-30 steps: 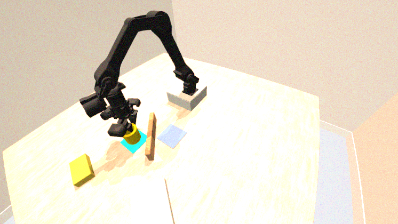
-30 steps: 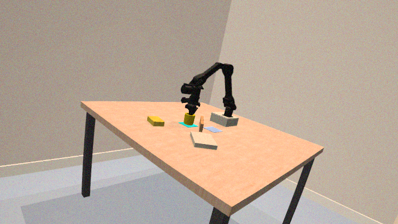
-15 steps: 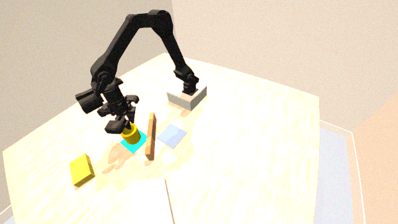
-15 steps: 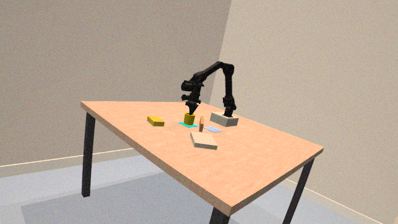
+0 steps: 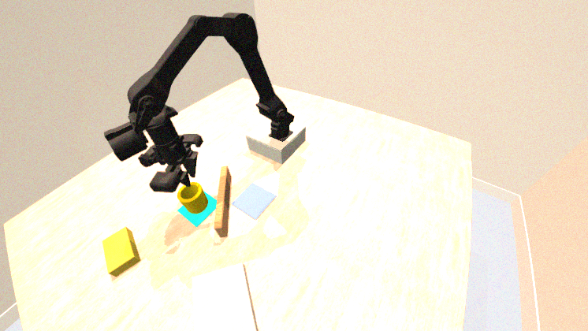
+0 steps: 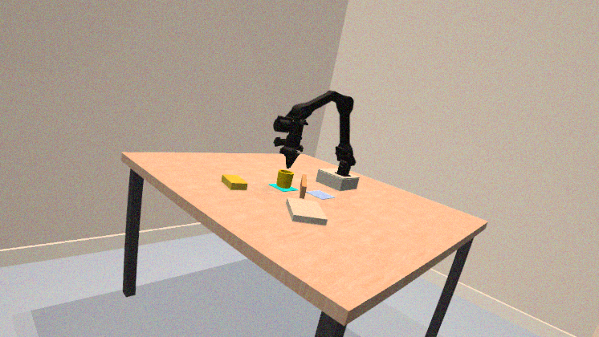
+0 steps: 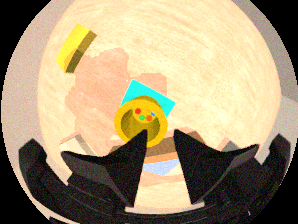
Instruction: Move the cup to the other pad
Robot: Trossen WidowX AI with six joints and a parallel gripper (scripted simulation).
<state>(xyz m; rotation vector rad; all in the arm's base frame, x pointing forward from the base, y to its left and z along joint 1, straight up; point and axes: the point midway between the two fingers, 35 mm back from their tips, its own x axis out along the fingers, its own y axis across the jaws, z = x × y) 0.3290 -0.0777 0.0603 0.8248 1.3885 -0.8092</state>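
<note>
Currently the yellow cylindrical cup (image 5: 192, 198) stands upright on the bright cyan square pad (image 5: 199, 212), left of centre in the top view. Seen through the wrist camera, the cup (image 7: 140, 117) sits near the middle of the frame with several small coloured marbles (image 7: 143, 113) lying in its bottom, red and green among them.

The black parallel-jaw tool (image 5: 183, 177) hangs just above the cup's upper-left rim, pointing down, at the end of the black jointed arm (image 5: 213, 45) that arches across the upper half of the top view. Its jaws stand partly apart and hold nothing; in the wrist view the two dark fingers fill the lower part of the frame with a gap between them, and the cup lies just beyond the tip of the left one. In the exterior view the tool (image 6: 291, 159) is clear of the cup's rim, with bench visible between them.

Just right of the cyan pad a thin tan wooden bar (image 5: 222, 200) stands on its long edge. Right of that lies the pale blue square pad (image 5: 254, 200). A flat yellow rectangular block (image 5: 120, 251) lies at the lower left on the light wooden bench (image 5: 370, 230), well apart from the cup. The arm's grey box base (image 5: 276, 147) sits above the pale blue pad. A pale tan slab (image 6: 306, 210) lies nearer the exterior camera.
</note>
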